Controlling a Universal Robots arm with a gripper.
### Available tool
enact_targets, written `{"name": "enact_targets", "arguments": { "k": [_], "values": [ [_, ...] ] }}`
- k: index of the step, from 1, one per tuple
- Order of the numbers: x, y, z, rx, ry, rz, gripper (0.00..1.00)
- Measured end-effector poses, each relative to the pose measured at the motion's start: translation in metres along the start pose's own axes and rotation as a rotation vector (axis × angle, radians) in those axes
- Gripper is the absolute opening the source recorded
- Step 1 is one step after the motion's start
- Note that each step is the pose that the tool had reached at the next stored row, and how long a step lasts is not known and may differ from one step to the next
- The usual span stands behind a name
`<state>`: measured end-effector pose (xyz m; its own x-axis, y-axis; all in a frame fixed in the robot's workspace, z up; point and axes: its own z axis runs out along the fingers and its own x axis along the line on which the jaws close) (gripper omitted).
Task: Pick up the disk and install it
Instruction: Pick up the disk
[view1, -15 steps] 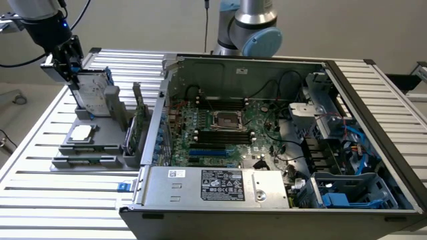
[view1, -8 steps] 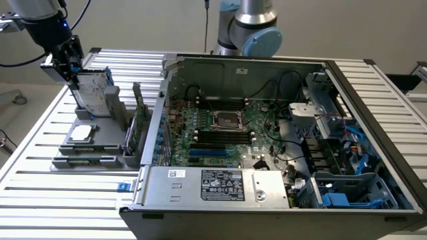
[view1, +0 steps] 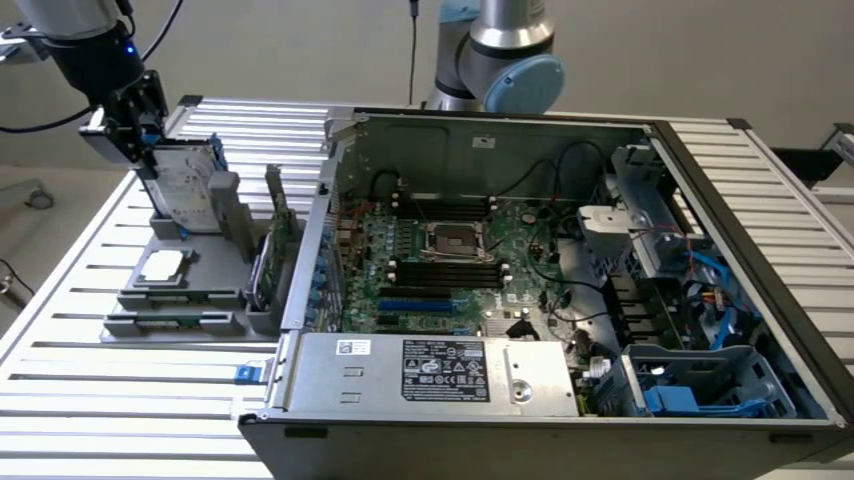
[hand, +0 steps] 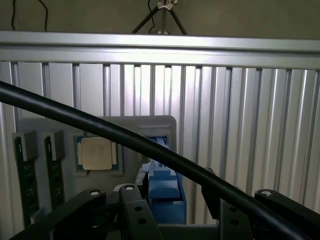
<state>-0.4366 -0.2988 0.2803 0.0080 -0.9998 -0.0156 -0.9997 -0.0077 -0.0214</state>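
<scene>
The disk (view1: 187, 185), silver-grey with a white label, stands upright in a slot of the grey holder (view1: 174, 300) at the exterior view's upper left. My gripper (view1: 144, 150) reaches down onto the disk's top edge from above. In the wrist view the disk's blue carrier (hand: 165, 187) sits between the black links of the gripper (hand: 170, 225), which is open. The disk's lower end still meets the holder. The open computer case (view1: 534, 260) lies to the exterior view's right, with blue drive cages (view1: 707, 385) in its near right corner.
The holder also carries a square silver chip (view1: 163, 265) (hand: 97, 154), memory sticks (hand: 25, 180) and an upright green card (view1: 274, 250). A black cable (hand: 150, 150) crosses the wrist view. The arm's base (view1: 501, 60) stands behind the case on the slatted aluminium table (view1: 80, 380).
</scene>
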Motion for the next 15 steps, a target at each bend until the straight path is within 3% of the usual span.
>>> {"name": "enact_targets", "arguments": {
  "k": [15],
  "values": [
    [-0.0017,-0.0002,0.0,-0.0023,0.0017,0.017,0.56]
  ]
}}
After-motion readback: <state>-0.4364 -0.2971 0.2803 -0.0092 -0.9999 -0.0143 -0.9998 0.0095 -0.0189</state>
